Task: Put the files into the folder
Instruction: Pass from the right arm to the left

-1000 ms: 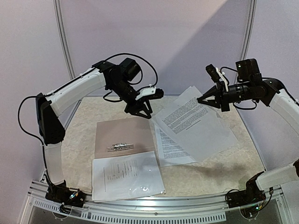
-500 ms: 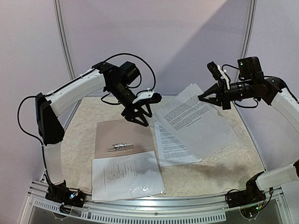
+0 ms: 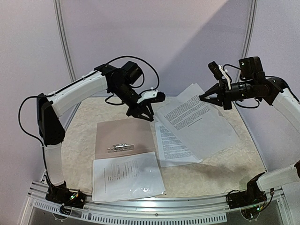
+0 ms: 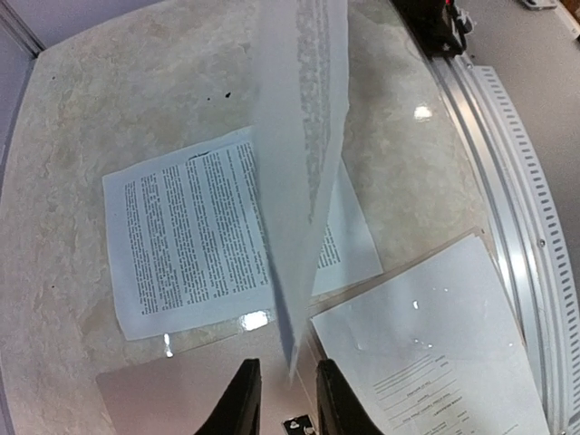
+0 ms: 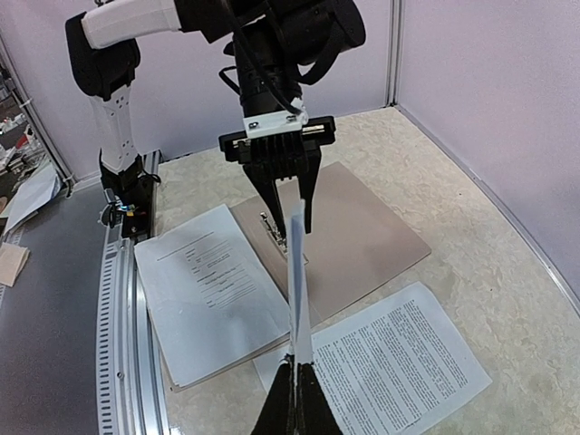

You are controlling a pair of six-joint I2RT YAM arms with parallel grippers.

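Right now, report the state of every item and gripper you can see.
right gripper: shut on the lifted sheet
lifted sheet: raised, tilted, pinched at its far edge
left gripper: open, fingers straddling the lifted sheet's edge
folder: open flat, metal clip exposed
sleeved sheet: flat, overlapping the folder's near edge
printed sheet: flat on the table

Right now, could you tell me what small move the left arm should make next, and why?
Probably close the left fingers on the lifted sheet: its corner sits in the gap between them, unheld, while the right fingers pinch its far end. Then both arms could carry it to the folder.
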